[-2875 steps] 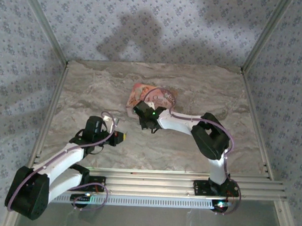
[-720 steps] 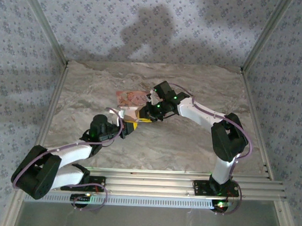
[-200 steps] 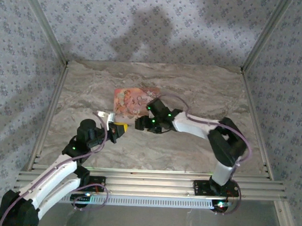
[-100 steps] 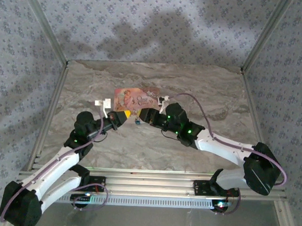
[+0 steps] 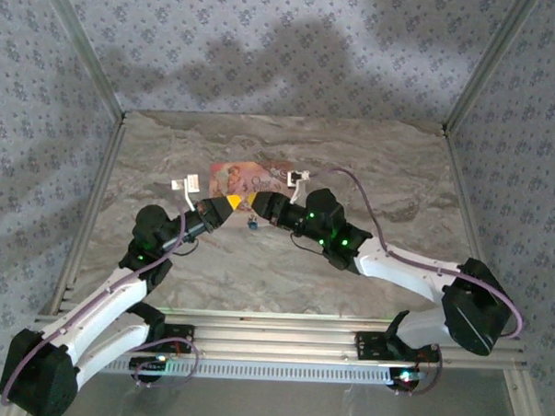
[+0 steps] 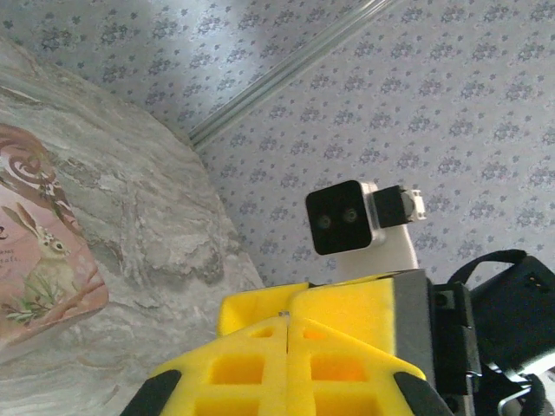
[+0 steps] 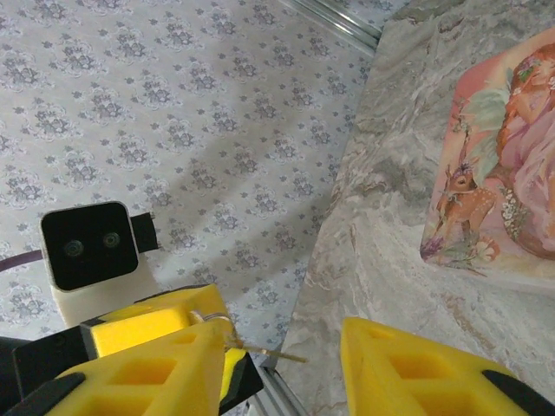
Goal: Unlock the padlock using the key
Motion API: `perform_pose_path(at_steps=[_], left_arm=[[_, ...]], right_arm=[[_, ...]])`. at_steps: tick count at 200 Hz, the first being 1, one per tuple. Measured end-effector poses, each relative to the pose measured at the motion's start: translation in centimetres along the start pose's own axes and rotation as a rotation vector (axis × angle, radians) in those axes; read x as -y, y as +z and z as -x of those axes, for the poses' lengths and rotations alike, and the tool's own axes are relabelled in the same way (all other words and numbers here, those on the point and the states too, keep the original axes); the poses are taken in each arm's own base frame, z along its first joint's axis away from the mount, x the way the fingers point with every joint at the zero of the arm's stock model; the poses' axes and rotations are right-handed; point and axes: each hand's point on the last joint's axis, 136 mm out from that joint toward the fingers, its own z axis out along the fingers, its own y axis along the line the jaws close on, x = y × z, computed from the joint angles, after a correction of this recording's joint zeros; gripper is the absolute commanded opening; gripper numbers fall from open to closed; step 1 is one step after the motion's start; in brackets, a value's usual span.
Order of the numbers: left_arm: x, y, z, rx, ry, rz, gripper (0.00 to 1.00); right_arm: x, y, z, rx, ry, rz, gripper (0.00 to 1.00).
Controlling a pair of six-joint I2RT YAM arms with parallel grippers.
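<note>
marble-patterned table (image 5: pixel 381 166) enclosed by walls (image 5: pixel 266 42) papered in grey floral print. metal rails (image 5: pixel 281 330) line its near edge.

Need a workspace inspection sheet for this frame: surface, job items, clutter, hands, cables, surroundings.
Surface: marble-look tabletop, no damage seen.
Job's things: padlock, tiny and blue, just near of the hand tips; contact and lock state too small to tell. key, probably: a small metal piece pinched in the left hand.
Clutter: pink floral box, lying flat behind the hands.
Hands: left hand shut; right hand open, facing it.
Cables: purple cables looped along both arms.
Surroundings: patterned walls, aluminium frame.
</note>
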Motion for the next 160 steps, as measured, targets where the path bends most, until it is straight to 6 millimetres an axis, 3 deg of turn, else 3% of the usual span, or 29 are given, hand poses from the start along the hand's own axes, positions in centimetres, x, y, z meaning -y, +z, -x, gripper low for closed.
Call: perform_pose_path(at_steps=[62, 104, 139, 160], left_arm=[[0.3, 0.0, 0.1, 0.001, -0.007, -0.012, 0.0], [0.0, 0.0, 0.2, 0.008, -0.01, -0.002, 0.0], [-0.1, 0.0, 0.2, 0.005, -0.008, 0.002, 0.0], [-0.6, -0.3, -0.6, -0.034, 0.021, 0.034, 0.33]], right_arm=[[-1.7, 0.5, 0.3, -0.01, 0.007, 0.061, 0.24], [-2.5, 0.7, 0.5, -0.012, 0.01, 0.093, 0.0], [-2.7, 0.7, 0.5, -0.015, -0.022, 0.102, 0.0], [-2.2, 0.8, -0.2, -0.071, -0.099, 0.065, 0.0]])
